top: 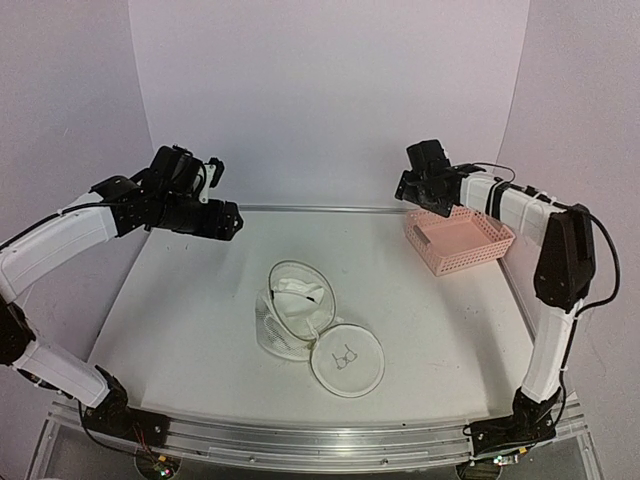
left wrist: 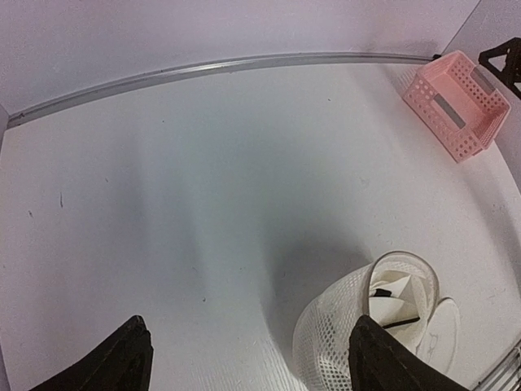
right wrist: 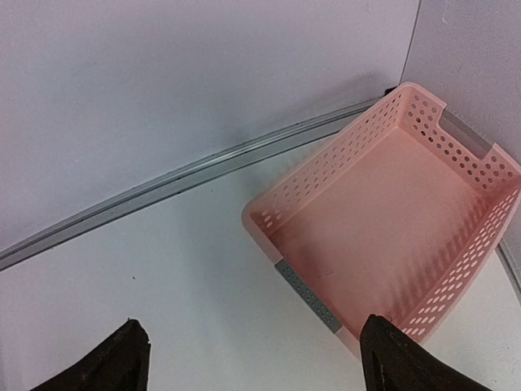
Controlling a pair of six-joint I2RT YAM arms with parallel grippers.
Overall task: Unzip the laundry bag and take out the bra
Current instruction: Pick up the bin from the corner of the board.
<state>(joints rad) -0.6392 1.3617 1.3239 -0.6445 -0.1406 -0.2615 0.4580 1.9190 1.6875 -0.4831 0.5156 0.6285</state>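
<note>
Left hand (left wrist: 248,346) and right hand (right wrist: 254,338) gape empty; laundry bag (top: 272,325) lies unzipped, flopped open, white bra (top: 298,290) showing inside.

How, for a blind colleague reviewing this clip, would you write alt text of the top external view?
A round white mesh laundry bag lies unzipped on the table, its lid flipped open and the white bra inside. The left arm and right arm hover raised on either side, jaws open and empty, the right one near a pink basket.
</note>
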